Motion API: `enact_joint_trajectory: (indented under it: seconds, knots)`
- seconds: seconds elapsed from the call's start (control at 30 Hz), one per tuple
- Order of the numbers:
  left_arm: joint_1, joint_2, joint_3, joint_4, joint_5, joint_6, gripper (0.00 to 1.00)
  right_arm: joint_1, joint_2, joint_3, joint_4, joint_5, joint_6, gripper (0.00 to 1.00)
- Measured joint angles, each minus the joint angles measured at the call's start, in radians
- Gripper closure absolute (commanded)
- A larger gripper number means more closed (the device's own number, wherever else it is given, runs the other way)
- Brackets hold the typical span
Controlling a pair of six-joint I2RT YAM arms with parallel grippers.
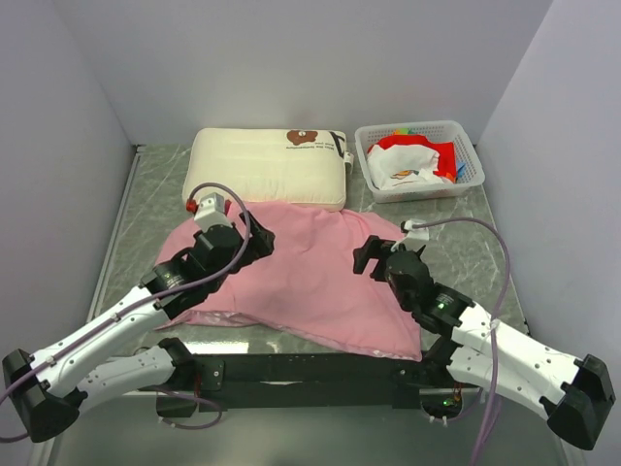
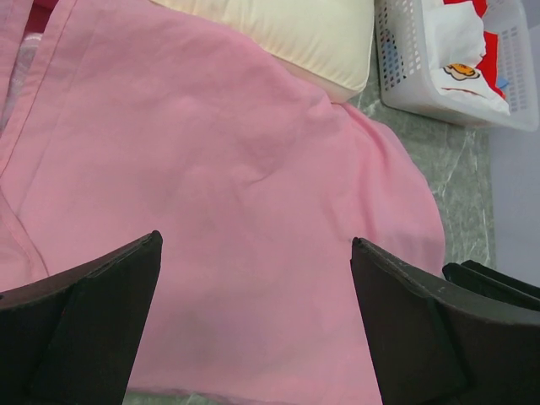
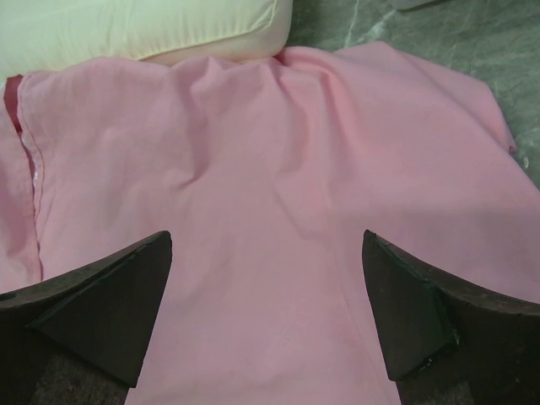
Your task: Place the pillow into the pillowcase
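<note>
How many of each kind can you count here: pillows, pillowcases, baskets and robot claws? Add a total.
pillow: 1
pillowcase: 1
basket: 1
claws: 2, the left claw and the right claw, both open
Total: 5

Overhead camera looks down from behind; both wrist cameras closely face pillowcase (image 2: 253, 211).

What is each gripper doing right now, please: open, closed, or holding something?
Left gripper: open, holding nothing, over the pillowcase.
Right gripper: open, holding nothing, over the pillowcase.
</note>
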Motion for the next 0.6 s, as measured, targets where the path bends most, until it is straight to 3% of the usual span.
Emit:
enact_joint_trajectory:
  seconds: [0.4, 0.6]
  knots:
    - [0.0, 0.092, -0.104, -0.004, -0.007, -0.114, 0.0, 0.0, 0.188, 0.014, 0.01, -0.04, 0.061, 0.0]
    - [0.015, 0.106, -0.144, 0.008, 0.002, -0.149, 0.0, 0.0, 0.298, 0.104, 0.024, -0.085, 0.051, 0.0]
